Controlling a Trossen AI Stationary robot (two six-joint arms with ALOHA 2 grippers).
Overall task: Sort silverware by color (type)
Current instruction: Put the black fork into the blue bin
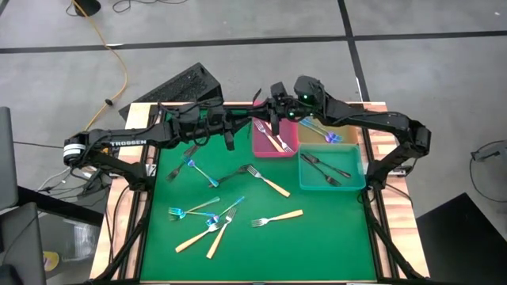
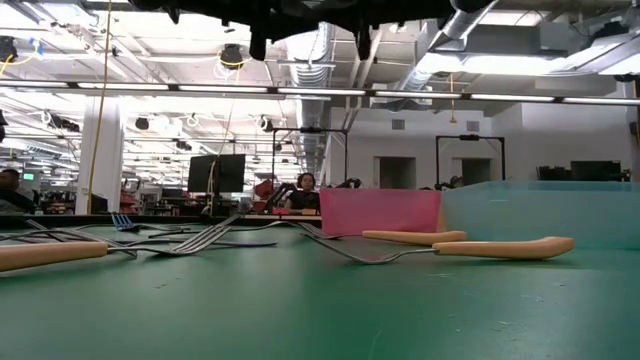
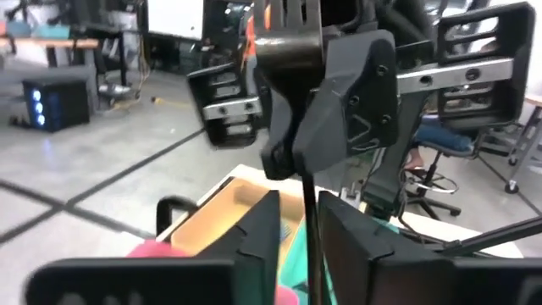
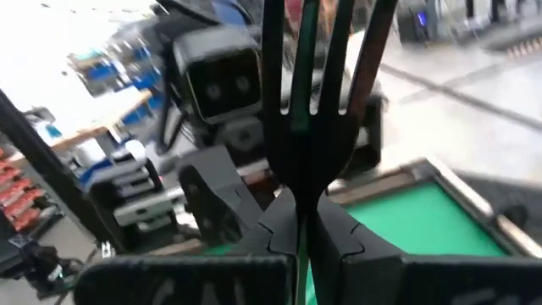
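With forks sorted into the pink bin (image 1: pixel 261 148), tan bin (image 1: pixel 348 131) and teal bin (image 1: pixel 358 176), the right jaws (image 4: pixel 298 224), shut on a black fork (image 4: pixel 315 127) whose handle runs between the slightly parted left jaws (image 3: pixel 298 229), leave nine loose below on the bench (image 1: pixel 333 229).

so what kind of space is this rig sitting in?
Likely an open-plan robotics lab or workshop: exposed ceiling ducts and strip lights, rows of benches with dark monitors, a person seated at a far desk, and grey concrete floor round the green-topped table.
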